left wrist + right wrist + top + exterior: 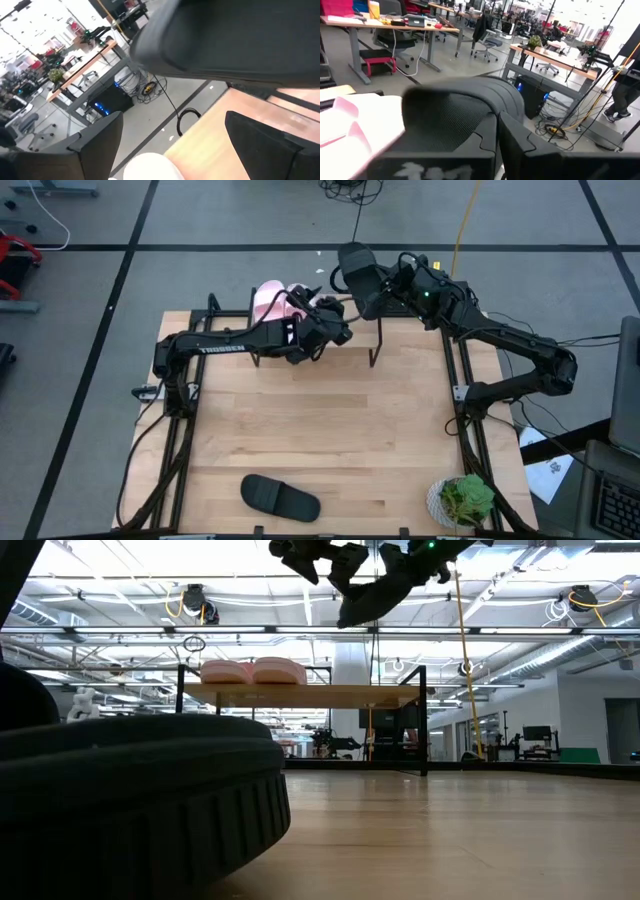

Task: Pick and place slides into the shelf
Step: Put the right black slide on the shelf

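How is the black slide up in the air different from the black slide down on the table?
The black open-toe slide sandal in the right gripper hangs above the plank-topped shelf; the other black slide sandal lies flat on the wooden table, near its front edge, untouched. Both are black.

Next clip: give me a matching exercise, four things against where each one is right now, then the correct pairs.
Things:
1. pink slides
2. black slide in the right gripper
3. second black slide
4. green plant

Places:
A. table's near right corner
B. held above the shelf
C. side by side on the shelf top
D. flat on the table near its front edge

Pairs: 1-C, 2-B, 3-D, 4-A
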Robot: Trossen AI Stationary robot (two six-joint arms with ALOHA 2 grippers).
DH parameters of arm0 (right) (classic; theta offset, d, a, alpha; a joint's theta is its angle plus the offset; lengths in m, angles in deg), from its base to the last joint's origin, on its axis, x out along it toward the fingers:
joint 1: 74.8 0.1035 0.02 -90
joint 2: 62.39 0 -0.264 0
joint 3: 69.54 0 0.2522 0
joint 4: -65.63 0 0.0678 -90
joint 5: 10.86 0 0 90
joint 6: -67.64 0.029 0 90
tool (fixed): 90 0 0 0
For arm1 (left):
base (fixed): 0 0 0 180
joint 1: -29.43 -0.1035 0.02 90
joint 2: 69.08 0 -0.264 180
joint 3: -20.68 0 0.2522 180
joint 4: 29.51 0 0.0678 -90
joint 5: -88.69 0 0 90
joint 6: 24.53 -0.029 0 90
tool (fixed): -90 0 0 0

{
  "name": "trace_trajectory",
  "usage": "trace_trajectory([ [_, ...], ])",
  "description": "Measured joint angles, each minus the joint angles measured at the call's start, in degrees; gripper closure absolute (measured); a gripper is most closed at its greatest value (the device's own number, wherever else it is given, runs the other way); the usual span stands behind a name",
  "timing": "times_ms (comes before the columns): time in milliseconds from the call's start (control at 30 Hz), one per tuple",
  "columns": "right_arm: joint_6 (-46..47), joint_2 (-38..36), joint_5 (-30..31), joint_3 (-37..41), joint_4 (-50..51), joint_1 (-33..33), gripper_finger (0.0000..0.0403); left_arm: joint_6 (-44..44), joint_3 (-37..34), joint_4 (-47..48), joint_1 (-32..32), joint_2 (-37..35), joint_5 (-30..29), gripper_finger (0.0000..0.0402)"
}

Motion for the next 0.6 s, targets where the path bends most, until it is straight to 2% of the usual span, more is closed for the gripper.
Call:
trace_trajectory([
  [167, 2.1, 1.1, -2.2, 0.0, 0.1, -0.7, 0.0403, -0.4, 0.0, 3.9, 3.0, 0.0, -0.5, 0.0050],
  [367, 3.6, 3.8, -2.9, -0.1, 0.9, -0.6, 0.0403, 1.2, 0.0, 13.8, 4.2, -0.8, -15.4, 0.0050],
  [600, 6.3, 7.1, -2.4, -0.1, 0.7, -0.6, 0.0403, 13.0, 0.0, 25.0, 3.6, -5.1, -14.7, 0.0050],
])
